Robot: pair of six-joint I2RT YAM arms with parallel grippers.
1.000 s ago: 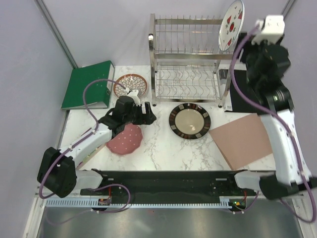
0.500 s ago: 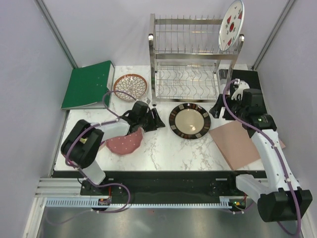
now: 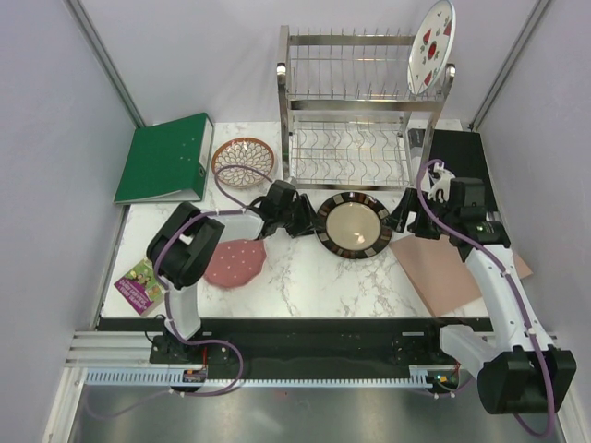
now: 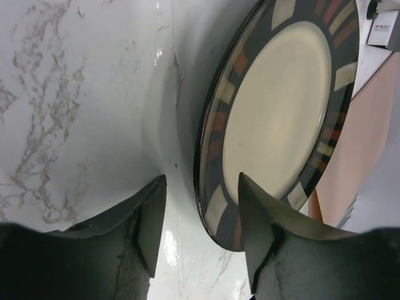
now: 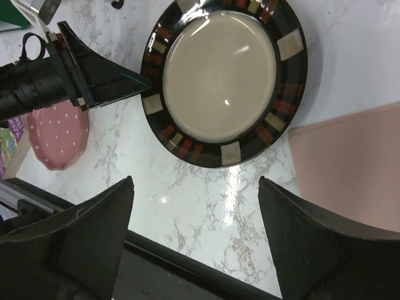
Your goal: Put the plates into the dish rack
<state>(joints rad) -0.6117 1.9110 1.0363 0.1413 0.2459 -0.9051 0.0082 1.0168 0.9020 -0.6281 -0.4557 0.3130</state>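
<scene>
The left fingers (image 4: 150, 219), half spread, straddle the left rim of the round plate with a dark brown rim and beige centre (image 5: 219, 78) without clamping it. The right fingers (image 5: 87, 244) stand wide and empty well above the table. The plate lies flat on the white marbled table (image 3: 305, 277), with the tall shiny steel wire dish rack (image 3: 355, 101) just behind it.

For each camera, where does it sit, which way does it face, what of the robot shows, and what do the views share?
Top external: above and behind the arms, looking down on the table and dish rack; both arms show.
Left wrist: on the left arm, looking low along the left hand at the dark-rimmed plate; its fingers show.
Right wrist: on the right arm, looking down on that plate; fingers of the right hand frame the bottom.
Shared: all three see the plate; right wrist also catches the left hand.
</scene>
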